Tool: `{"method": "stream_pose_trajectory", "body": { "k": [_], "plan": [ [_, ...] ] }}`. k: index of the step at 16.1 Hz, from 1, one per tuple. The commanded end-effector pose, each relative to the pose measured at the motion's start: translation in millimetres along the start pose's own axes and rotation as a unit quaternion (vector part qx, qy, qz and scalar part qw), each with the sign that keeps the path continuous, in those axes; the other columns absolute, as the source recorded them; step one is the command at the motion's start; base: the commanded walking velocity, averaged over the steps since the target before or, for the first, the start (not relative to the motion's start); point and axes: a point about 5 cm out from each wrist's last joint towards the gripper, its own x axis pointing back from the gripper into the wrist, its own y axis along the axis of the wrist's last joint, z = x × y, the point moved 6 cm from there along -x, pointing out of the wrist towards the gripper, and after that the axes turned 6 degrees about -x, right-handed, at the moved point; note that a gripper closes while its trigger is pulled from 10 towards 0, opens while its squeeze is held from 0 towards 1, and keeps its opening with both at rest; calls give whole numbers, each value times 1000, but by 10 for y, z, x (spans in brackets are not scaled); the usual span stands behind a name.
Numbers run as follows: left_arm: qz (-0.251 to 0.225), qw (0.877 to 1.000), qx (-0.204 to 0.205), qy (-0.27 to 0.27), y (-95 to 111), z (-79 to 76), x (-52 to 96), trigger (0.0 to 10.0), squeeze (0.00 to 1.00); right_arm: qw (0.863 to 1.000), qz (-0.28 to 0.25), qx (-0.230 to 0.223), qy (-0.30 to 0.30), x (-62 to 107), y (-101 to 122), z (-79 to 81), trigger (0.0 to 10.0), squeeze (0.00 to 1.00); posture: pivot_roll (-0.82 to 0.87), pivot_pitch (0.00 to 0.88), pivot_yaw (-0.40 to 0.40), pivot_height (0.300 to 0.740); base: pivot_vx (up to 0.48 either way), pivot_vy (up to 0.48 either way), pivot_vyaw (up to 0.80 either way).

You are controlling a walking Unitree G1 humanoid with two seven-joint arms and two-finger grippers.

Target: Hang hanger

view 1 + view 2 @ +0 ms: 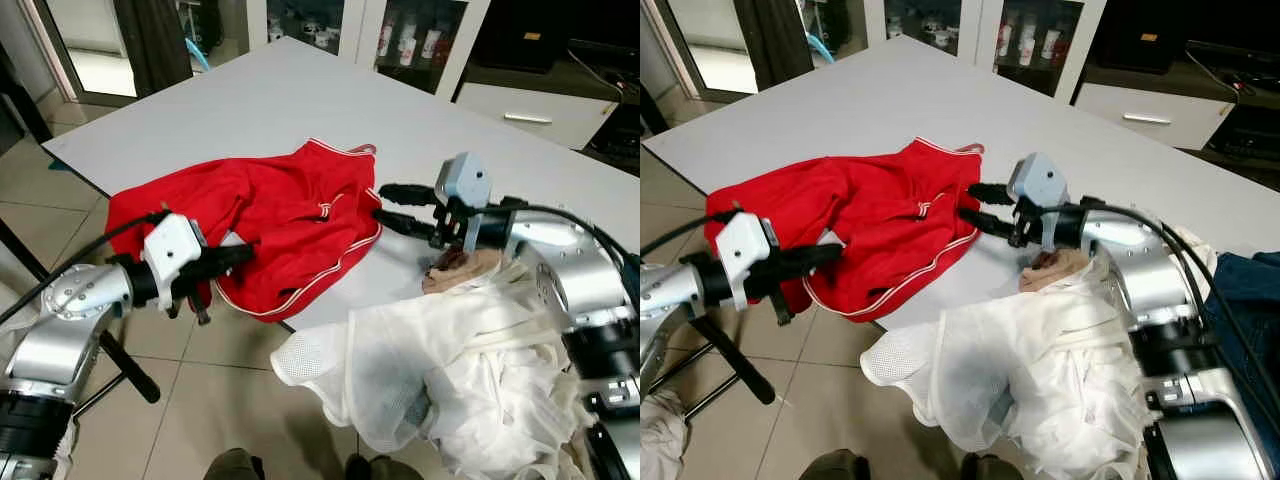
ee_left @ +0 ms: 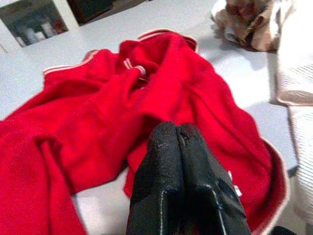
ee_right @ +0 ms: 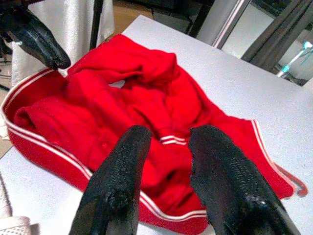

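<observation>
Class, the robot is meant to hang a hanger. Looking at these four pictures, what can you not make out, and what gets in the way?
1. Hanger: none can be made out; the red garment and the white mesh cloth may cover one.
2. Table: its right end is cut off by the eye views' right edge.
3. Bottles in the cabinet: too small to read.
4. Left gripper: whether its closed fingers pinch cloth is hidden in the left wrist view.

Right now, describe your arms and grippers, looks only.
Both arms are silver metal with rounded joint housings and black cables along them. The left gripper has a white wrist block and two long black fingers. The right gripper has a grey-blue block and textured black fingers.
</observation>
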Motion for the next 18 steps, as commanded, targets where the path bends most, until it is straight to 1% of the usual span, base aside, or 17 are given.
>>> {"method": "stream_pose_trajectory", "body": {
  "k": [1,2,3,5,6,7,8,10,13,14,15,17,18],
  "plan": [
    [-7,1000,-11,-15,48,-51,-12,10000,624,1000,-6,-1,-8,32,33,-28,10000,0,80,69,-36,740,0,0,0],
    [-16,999,-16,-26,94,-94,-20,10000,1000,1000,-5,-2,-8,29,25,-20,10000,0,75,73,-37,740,0,0,0],
    [-20,999,-20,-39,123,-141,-29,10000,1000,1000,-5,-3,-7,24,22,-15,10000,0,74,73,-38,740,0,0,0],
    [-33,995,-25,-88,190,-326,-52,10000,1000,1000,-4,-5,-5,11,22,8,10000,0,68,73,-41,740,0,0,0],
    [-30,994,-28,-104,181,-383,-53,10000,1000,1000,-4,-5,-4,8,20,19,10000,0,68,73,-41,740,0,0,0],
    [-23,990,-36,-132,156,-472,-46,10000,1000,1000,-4,-8,-2,2,14,37,10000,0,64,74,-41,740,0,0,0],
    [-21,989,-37,-142,150,-501,-42,10000,1000,1000,-4,-8,-1,-1,11,44,10000,0,64,73,-42,740,0,0,0],
    [-4,984,-49,-173,118,-544,12,10000,1000,1000,-4,-13,3,-10,-2,80,10000,0,63,70,-40,740,0,0,0],
    [17,982,-63,-179,37,-511,27,10000,1000,1000,-4,-16,5,-19,-3,96,10000,0,62,67,-39,740,0,0,0],
    [31,981,-65,-181,-34,-510,28,10000,804,1000,-6,-17,6,-30,-2,111,10000,0,59,65,-38,740,0,0,0],
    [46,981,-66,-176,-118,-502,8,10000,0,1000,-8,-18,9,-47,-1,137,10000,0,56,63,-38,740,0,0,0],
    [52,985,-61,-155,-177,-475,-77,10000,0,1000,-9,-20,13,-63,-8,169,10000,0,47,65,-44,740,0,0,0],
    [53,985,-61,-152,-184,-469,-89,10000,0,1000,-9,-20,13,-63,-7,170,10000,0,47,65,-44,740,0,0,0]
  ]
}}
